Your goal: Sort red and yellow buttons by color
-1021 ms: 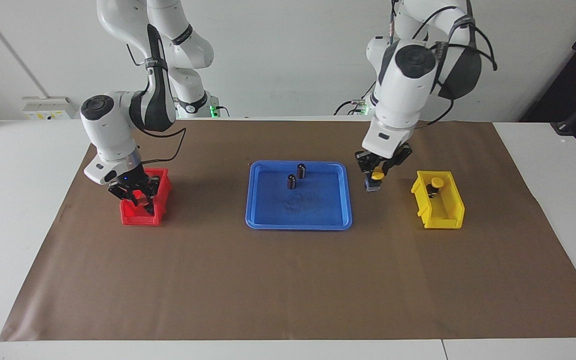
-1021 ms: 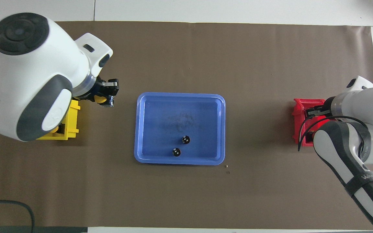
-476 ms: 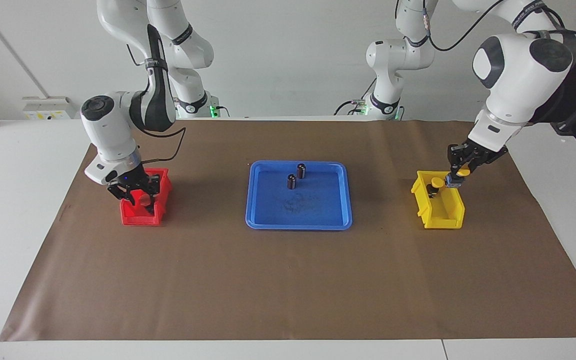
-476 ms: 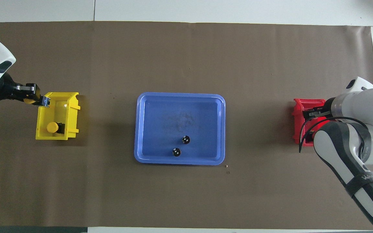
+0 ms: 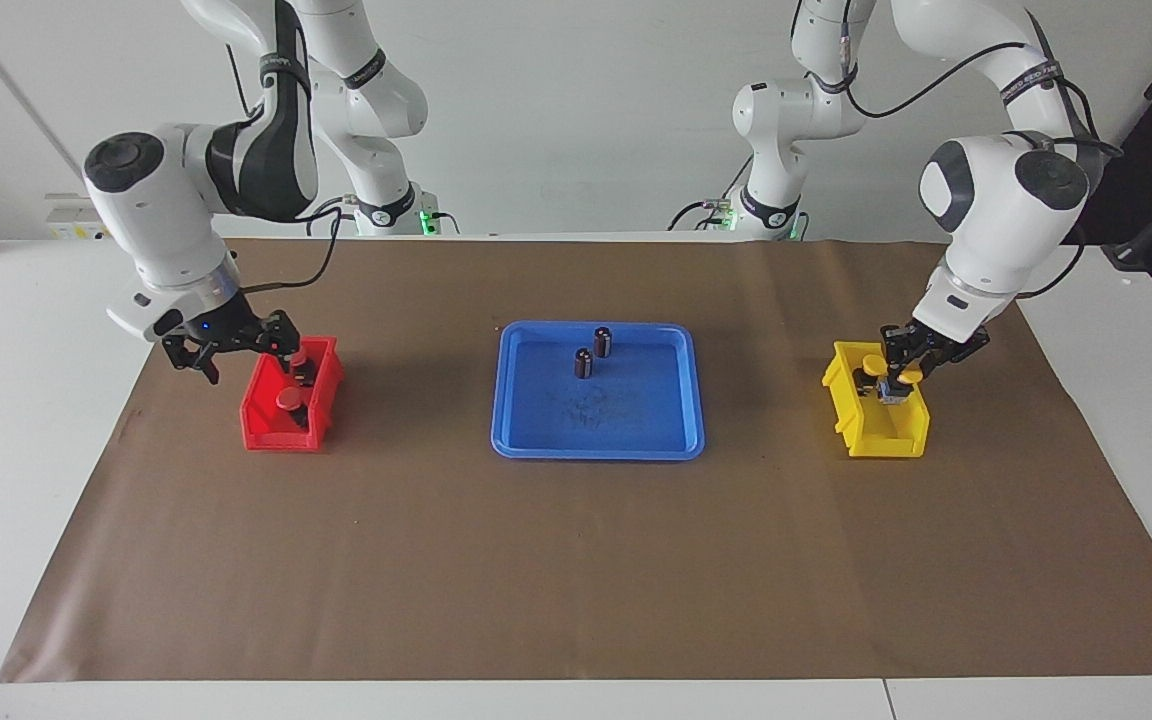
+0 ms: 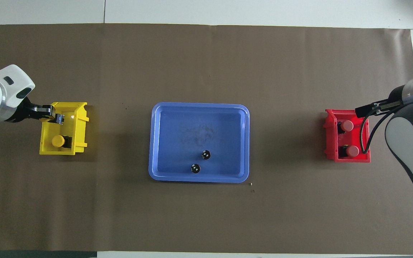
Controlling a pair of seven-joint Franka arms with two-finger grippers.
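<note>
Two red buttons (image 5: 288, 398) (image 6: 346, 125) sit in the red bin (image 5: 261, 432) (image 6: 329, 136) at the right arm's end of the table. Just outside that bin's outer edge hangs my right gripper (image 5: 236, 355) (image 6: 362, 110), raised, open and holding nothing. A yellow button (image 5: 871, 366) (image 6: 58, 141) stands in the yellow bin (image 5: 881, 440) (image 6: 79, 123) at the left arm's end. My left gripper (image 5: 901, 378) (image 6: 56, 116) reaches down into that bin, shut on a second yellow button (image 5: 893, 393) (image 6: 60, 118).
A blue tray (image 5: 596, 447) (image 6: 199, 106) lies mid-table between the bins. In it stand two dark cylinders with silvery tops (image 5: 603, 342) (image 6: 205, 154), in the part nearer the robots. Brown paper covers the table.
My left arm carried the yellow button from beside the tray to the yellow bin and lowered it in. My right gripper opened, left a red button in the red bin and lifted away.
</note>
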